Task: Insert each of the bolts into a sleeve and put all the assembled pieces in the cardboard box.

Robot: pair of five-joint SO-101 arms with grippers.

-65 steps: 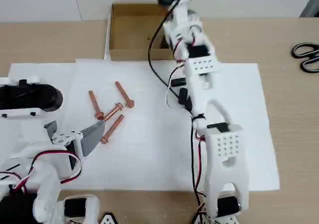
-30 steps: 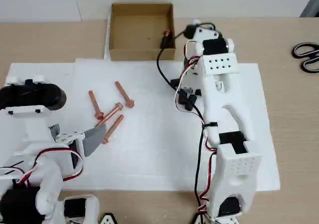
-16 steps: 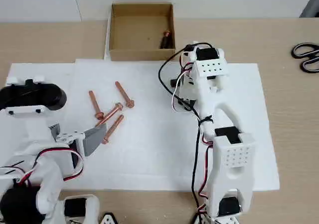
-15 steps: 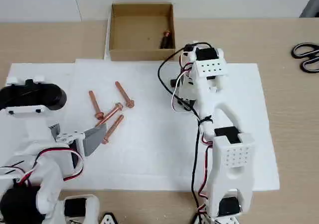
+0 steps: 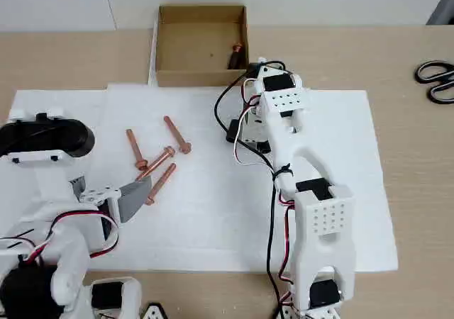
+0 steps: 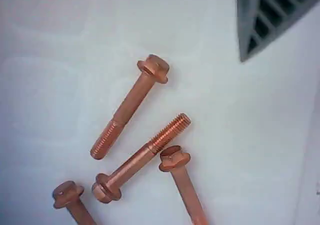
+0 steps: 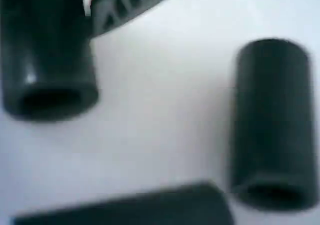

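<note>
Several copper bolts lie loose on the white foam sheet, and they appear close up in the left wrist view. My left gripper hangs just beside them, open and holding nothing, with one grey finger at the picture's corner. Black sleeves lie mid-sheet under my right gripper. It is open, low over three sleeves, and its grey finger is next to one sleeve. An assembled piece rests in the cardboard box.
The box stands on the wooden table beyond the sheet's far edge. Scissors lie at the far right of the table. The right arm stretches along the sheet's right half, its cables looping near the sleeves.
My right arm has drawn back from over the box and come down above the sleeves, leaving the assembled piece in the box. The left arm and the bolts have stayed put.
</note>
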